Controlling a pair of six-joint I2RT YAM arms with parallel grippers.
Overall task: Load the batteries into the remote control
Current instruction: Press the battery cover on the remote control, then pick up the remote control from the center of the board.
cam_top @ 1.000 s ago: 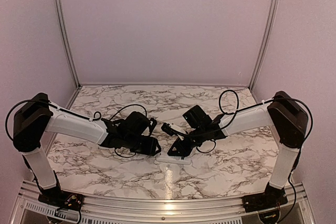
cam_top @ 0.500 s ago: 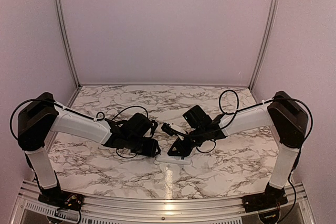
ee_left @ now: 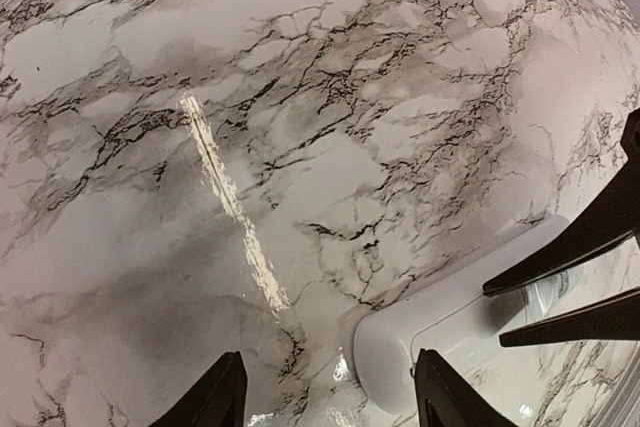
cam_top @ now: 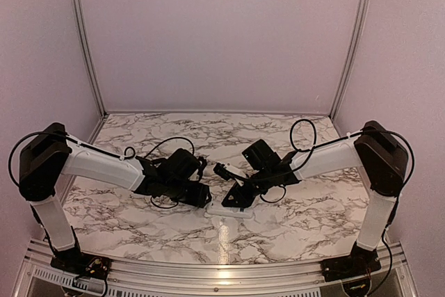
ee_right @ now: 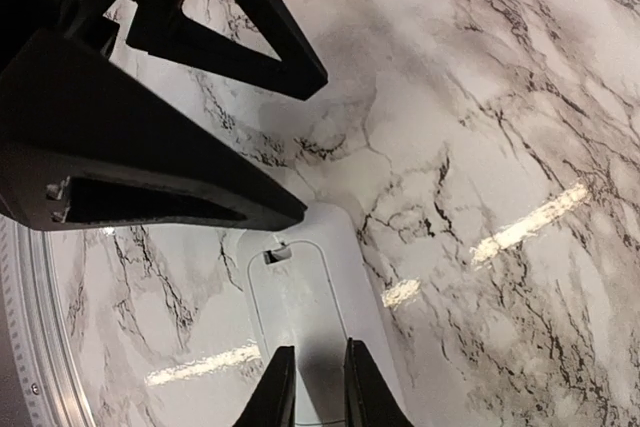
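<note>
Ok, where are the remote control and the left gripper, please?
remote control (ee_left: 455,312): left wrist view, white body near its rounded corner.
left gripper (ee_left: 328,357): left wrist view, midway between its two fingertips.

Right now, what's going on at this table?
Both arms meet over the white oblong plastic remote control lying back-up on the marble table. The right gripper, fingers narrowly apart, sits over its back panel; the open left gripper hovers at its rounded end. No batteries are visible.

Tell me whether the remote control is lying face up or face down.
Face down. The remote control shows a plain white back with a notched outline in the right wrist view; no buttons or screen.
</note>
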